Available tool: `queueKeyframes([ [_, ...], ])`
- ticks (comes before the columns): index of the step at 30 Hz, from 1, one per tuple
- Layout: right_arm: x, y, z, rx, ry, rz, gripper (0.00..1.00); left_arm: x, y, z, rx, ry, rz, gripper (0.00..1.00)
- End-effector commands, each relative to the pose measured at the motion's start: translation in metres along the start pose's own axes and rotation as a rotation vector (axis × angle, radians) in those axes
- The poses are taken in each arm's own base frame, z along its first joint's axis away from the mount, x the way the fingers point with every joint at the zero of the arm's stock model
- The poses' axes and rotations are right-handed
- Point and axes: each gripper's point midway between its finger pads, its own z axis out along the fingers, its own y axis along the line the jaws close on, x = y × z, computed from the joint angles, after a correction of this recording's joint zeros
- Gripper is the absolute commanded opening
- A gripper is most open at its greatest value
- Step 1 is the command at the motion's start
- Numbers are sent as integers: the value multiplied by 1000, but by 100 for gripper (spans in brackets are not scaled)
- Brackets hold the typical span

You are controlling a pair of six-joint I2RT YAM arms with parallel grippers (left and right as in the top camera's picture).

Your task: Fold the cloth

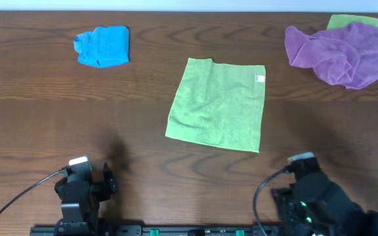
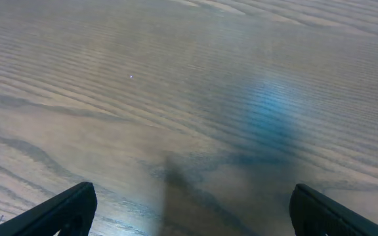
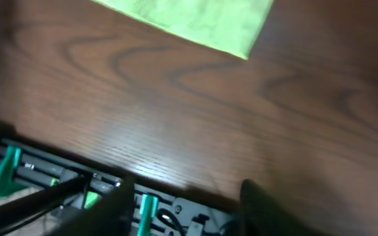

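One cloth [image 1: 216, 105], flat, well beyond right pincer [image 3: 182, 203]

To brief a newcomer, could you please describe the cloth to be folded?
On the dark wooden table, look at the middle, between the crumpled blue cloth to its left and the purple heap to its right. The cloth there is lime green and the only one lying flat and spread out, with a small white tag near one corner.
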Motion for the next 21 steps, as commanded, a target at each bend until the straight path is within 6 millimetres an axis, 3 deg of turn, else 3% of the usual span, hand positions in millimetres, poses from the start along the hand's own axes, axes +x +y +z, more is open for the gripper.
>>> queueKeyframes([
  [1,1,16,4,-79,23,7,59,21,1,7,-7,67,18,95],
  [7,-14,27,7,-106,-20,-12,73,21,1,7,-7,67,18,95],
  [10,-17,29,9,-106,-21,-15,74,21,1,7,-7,66,18,95],
  [12,-19,31,12,-102,-16,-24,74,9,-1,7,4,19,1,95],
  [17,-29,35,20,-86,-22,-23,75,-28,-71,-9,424,-76,-209,95],
  [21,-39,41,33,-62,-10,-25,84,-21,-117,-38,736,36,-295,95],
])
